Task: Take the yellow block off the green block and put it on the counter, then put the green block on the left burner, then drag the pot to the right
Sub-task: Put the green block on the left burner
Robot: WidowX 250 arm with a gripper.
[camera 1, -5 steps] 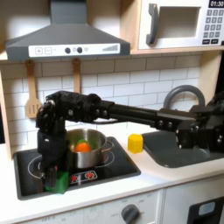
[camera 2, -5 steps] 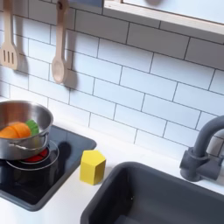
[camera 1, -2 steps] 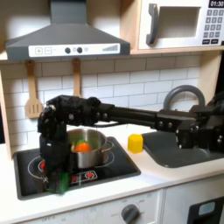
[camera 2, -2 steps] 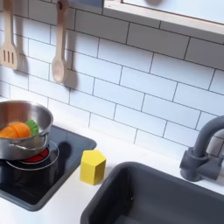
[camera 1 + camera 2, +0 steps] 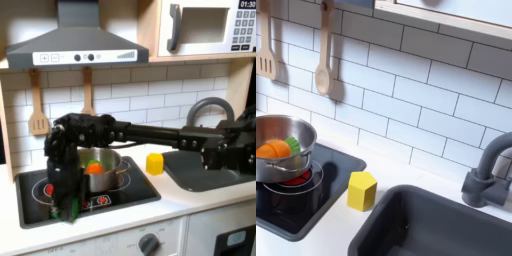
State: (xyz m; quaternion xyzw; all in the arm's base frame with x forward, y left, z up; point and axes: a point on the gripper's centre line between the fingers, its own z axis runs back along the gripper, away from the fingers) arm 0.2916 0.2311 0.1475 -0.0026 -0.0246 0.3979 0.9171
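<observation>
Fig.: End effector [image 5: 68, 208] low over the stovetop's [image 5: 130, 195] front-left corner, apparently closing on the green block [image 5: 72, 211], though the grip is partly hidden. Judged step: grasping the green block. Done well: close squarely on it, grip firmly, lift straight up clear of the pot [image 5: 102, 167]. Count: 1 yellow block [image 5: 362, 190] on the white tabletop [image 5: 331, 238] near the sink's [image 5: 436, 232] edge, 1 green block, 1 pot w/ toy food [image 5: 274, 149], 1 slotted spatula and 1 spoon [image 5: 323, 55] on the wall

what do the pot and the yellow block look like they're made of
The pot looks like polished metal: silver, with bright reflections on its wall. The yellow block looks like smooth plastic, probably: uniform bright colour, soft sheen, clean edges.
</observation>
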